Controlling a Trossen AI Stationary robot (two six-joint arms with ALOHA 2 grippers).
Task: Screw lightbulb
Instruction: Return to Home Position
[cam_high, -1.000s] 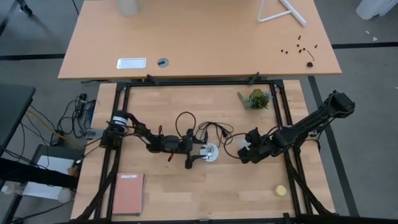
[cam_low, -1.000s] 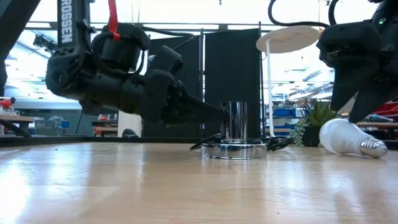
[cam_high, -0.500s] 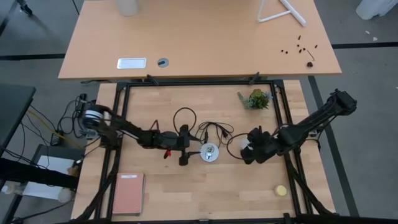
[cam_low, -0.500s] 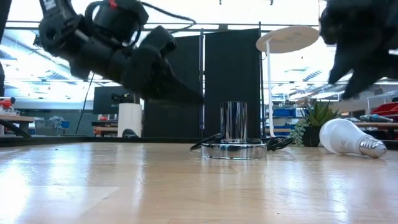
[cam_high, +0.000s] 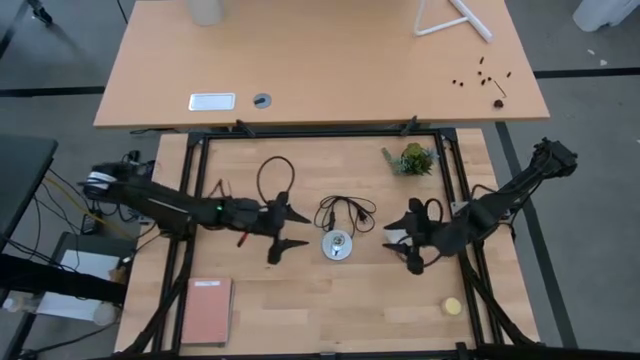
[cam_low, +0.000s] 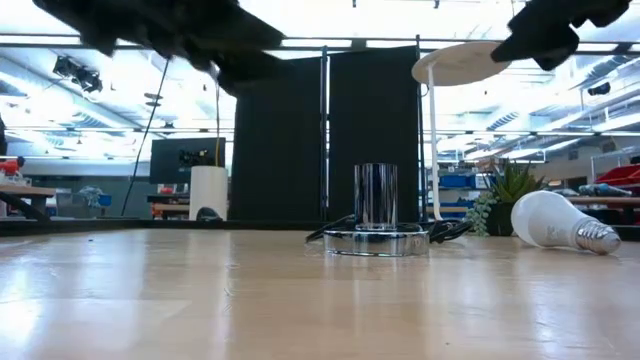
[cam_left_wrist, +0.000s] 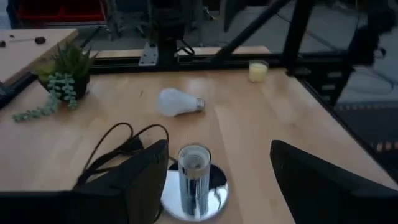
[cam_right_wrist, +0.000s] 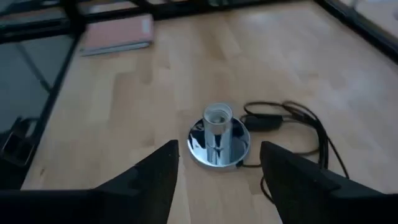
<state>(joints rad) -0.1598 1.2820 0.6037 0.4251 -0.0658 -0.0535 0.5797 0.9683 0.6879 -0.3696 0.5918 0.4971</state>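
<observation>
We saw the socket (cam_low: 376, 205) standing empty on the wooden counter (cam_low: 200, 300), with the lightbulb (cam_low: 560, 222) on its side nearby, toward the right arm. The left claw (cam_left_wrist: 219, 148) and right claw (cam_right_wrist: 219, 149) hung wide open, holding nothing. Dark panels (cam_low: 320, 140) stood behind.

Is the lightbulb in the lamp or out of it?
Out. The lightbulb lies on its side on the table, apart from the lamp socket, whose top opening is empty.

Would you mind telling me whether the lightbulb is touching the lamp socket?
Apart: the left wrist view shows bare wood between the lightbulb and the lamp socket.
</observation>
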